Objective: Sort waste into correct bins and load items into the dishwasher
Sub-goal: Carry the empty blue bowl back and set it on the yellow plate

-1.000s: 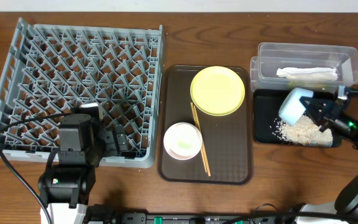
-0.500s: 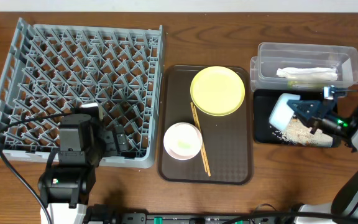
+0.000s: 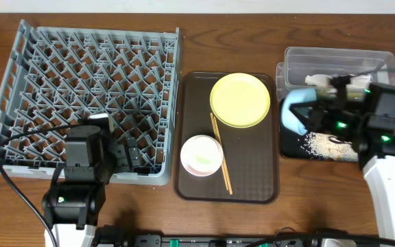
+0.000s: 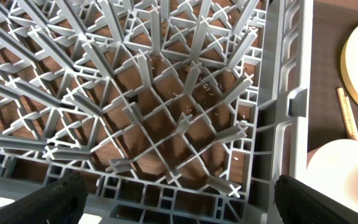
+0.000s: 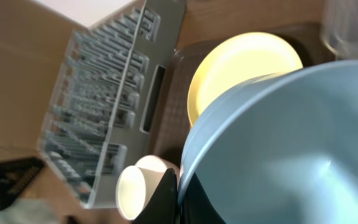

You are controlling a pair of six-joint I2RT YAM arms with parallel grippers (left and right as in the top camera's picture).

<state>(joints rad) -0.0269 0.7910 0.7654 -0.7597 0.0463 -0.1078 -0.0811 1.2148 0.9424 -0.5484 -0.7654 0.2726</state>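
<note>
My right gripper (image 3: 308, 115) is shut on the rim of the light blue bowl (image 3: 292, 112) and holds it tipped on edge above the left end of the black tray (image 3: 288, 147), where rice scraps (image 3: 329, 144) lie. In the right wrist view the bowl (image 5: 278, 143) fills the lower right of the frame, with the gripper (image 5: 180, 194) pinching its rim. The napkin (image 3: 321, 81) lies in the clear tub (image 3: 382, 65). The yellow plate (image 3: 240, 100), white bowl (image 3: 201, 155) and chopsticks (image 3: 221, 156) lie on the brown tray. My left gripper (image 4: 191, 208) is open and empty over the near right corner of the grey rack (image 3: 81, 82).
The brown serving tray (image 3: 259, 185) lies between the rack and the bins. The rack (image 4: 166, 118) has food specks on the table under it and holds nothing. The right wrist view also shows the plate (image 5: 229, 68), white bowl (image 5: 137, 190) and rack (image 5: 104, 93).
My right gripper has risen and swung left and back with the blue bowl, from over the rice to the black tray's left end. The left arm has not moved.
</note>
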